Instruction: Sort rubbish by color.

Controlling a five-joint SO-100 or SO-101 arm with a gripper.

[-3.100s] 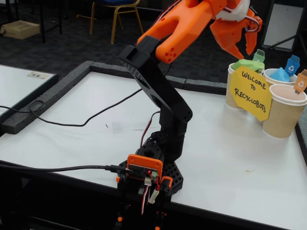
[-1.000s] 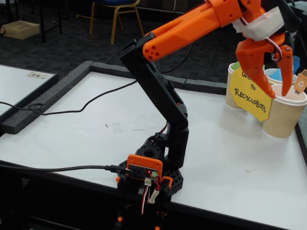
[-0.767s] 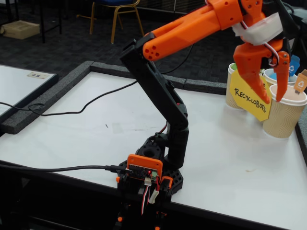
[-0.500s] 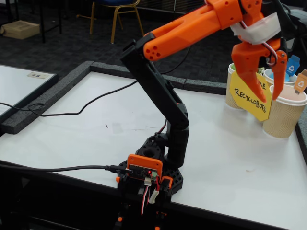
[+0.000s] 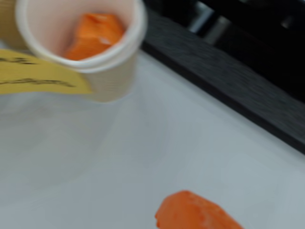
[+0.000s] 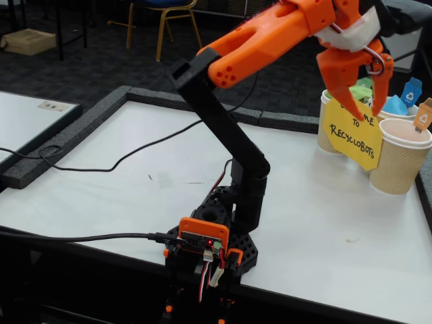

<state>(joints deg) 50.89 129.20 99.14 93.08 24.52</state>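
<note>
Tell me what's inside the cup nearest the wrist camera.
An orange lump lies in the cup. The cup's bottom beneath it is covered. In the fixed view, that cup's rim hides the inside.

Arm: your arm rises from its base, elbow bent, forearm reaching to the fixed view's upper right.
Gripper: your gripper points down, fingers parted, empty.

An orange lump lies inside a paper cup beside a yellow sign.
</note>
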